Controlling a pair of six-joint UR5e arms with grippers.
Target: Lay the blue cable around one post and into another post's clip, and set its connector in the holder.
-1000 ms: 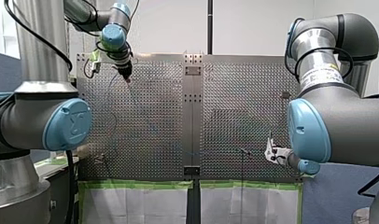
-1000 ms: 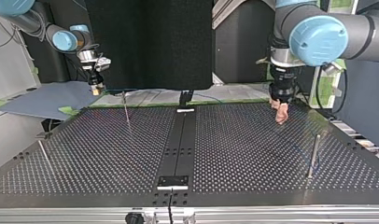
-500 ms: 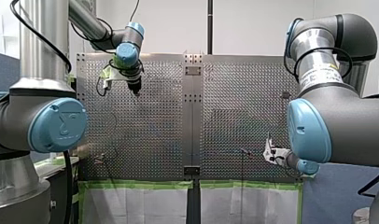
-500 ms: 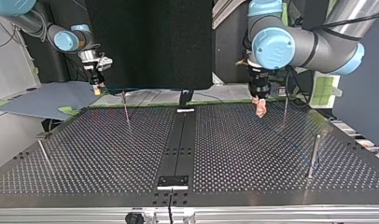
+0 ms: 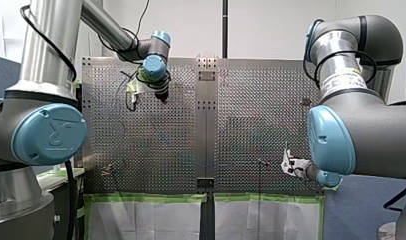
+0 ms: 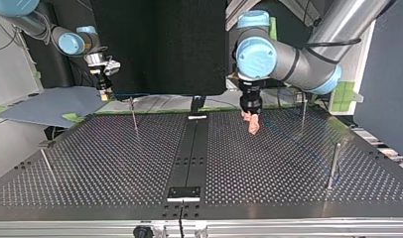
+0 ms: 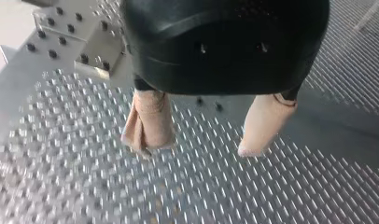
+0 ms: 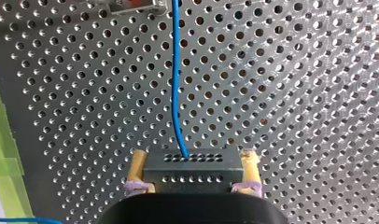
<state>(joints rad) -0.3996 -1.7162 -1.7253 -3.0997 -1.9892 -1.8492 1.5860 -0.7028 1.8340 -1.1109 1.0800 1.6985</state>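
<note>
Right hand (image 8: 193,157) pinches the black connector (image 8: 192,176); blue cable (image 8: 175,84) runs ahead of it. Left hand (image 7: 199,145) spread above the surface (image 7: 281,196).

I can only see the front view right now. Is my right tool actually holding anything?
Observer: Yes. The right wrist view shows the right tool shut on a black connector, and the blue cable runs straight ahead from it.
Operator: And is the left tool carrying anything?
Observer: No. In the left wrist view the left tool is open. Its beige pads are apart with nothing between them, above the perforated table.
Operator: Is it touching a post?
Observer: No. In the top view the nearest post stands clear of it.
</note>
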